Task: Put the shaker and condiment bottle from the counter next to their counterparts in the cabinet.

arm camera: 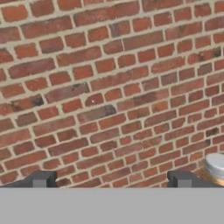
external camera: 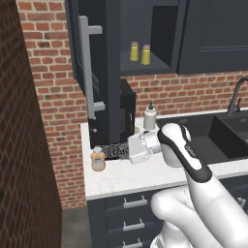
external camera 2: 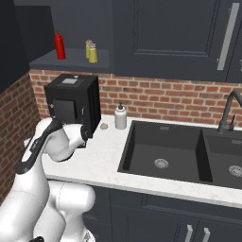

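A: The gripper (arm camera: 109, 180) is pointing level at the brick wall (arm camera: 109, 87), its fingers (arm camera: 40, 179) spread wide and grasping nothing. The condiment bottle (external camera: 98, 159) is standing on the counter (external camera: 145, 177) near its left end, just beside the hand; in the hand view its whitish cap is peeking in past the right-hand finger.

B: So the bottle is sitting outside the gap, not between the fingers?

A: Apparently so. Closing now is likely to pinch air, and sliding sideways could nudge the squat bottle over or toward the counter's edge.

B: And higher up?

A: The cabinet (external camera: 97, 72) door is hanging open above the bottle, with two yellow shakers (external camera: 139, 52) paired on the shelf; lifting carelessly risks striking that door or the black appliance (external camera 2: 72, 101) behind the hand.
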